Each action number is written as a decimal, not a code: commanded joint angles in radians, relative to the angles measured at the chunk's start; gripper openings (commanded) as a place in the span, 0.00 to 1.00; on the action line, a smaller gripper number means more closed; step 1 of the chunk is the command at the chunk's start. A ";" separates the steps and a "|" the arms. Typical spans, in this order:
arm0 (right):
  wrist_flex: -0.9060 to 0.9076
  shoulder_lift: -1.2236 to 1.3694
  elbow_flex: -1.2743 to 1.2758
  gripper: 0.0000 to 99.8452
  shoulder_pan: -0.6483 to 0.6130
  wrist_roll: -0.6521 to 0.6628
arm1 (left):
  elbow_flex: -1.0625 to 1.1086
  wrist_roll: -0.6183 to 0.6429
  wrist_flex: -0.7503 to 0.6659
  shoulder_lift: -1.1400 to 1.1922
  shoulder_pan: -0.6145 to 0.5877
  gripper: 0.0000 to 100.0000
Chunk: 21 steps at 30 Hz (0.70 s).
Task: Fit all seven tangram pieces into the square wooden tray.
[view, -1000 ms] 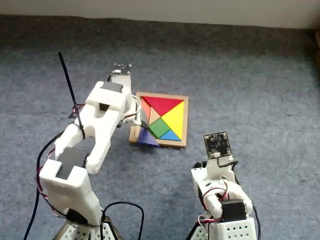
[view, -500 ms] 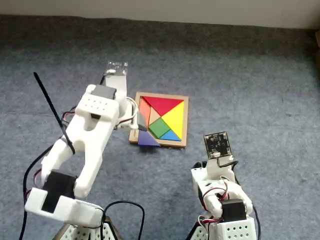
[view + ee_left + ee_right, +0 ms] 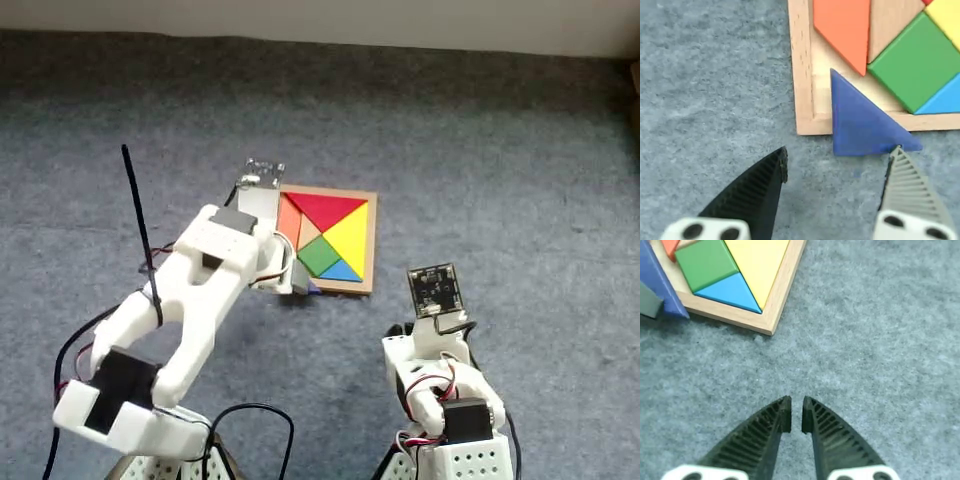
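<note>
Tangram pieces: five sit flat inside the tray [image 3: 372,240], namely the red triangle [image 3: 325,208], yellow triangle [image 3: 757,260], orange piece [image 3: 842,30], green square [image 3: 917,65] and light blue triangle [image 3: 730,290]. The dark blue triangle [image 3: 857,125] is not seated.
Pale patch: a wood-coloured area lies between the orange piece and the green square. I cannot tell whether it is a piece or bare tray floor.
Dark blue triangle: it lies across the tray corner on the left arm's side. One point is over the tray floor beside the orange piece, and a short edge juts past the rim above the carpet [image 3: 500,150]. Judged to be riding on the rim, not flat.
Left gripper [image 3: 840,150]: just outside that tray corner, fingers spread wide with nothing between them. The pale finger's tip is at the triangle's outer point, touching or nearly so.
Right gripper [image 3: 795,401]: well apart from the tray, off its light-blue corner, fingers pressed almost together, empty.
Stage: judged that the last piece is outstanding. A gap along the tray rim awaits it.
Risk 1: a push on the outer point alone could spin the triangle off the rim onto the carpet.
Risk 2: nothing steadies the tray, so a sideways shove could slide it whole.
Risk 3: a triangle forced down askew could wedge against the orange piece or lift it.
</note>
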 commanded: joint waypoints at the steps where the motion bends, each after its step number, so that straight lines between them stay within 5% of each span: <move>1: 0.005 -0.013 0.119 0.06 0.015 -0.009 | -0.119 0.006 -0.012 0.068 -0.050 0.31; 21: 0.005 -0.013 0.119 0.06 0.015 -0.009 | -0.314 0.006 0.072 0.145 -0.082 0.31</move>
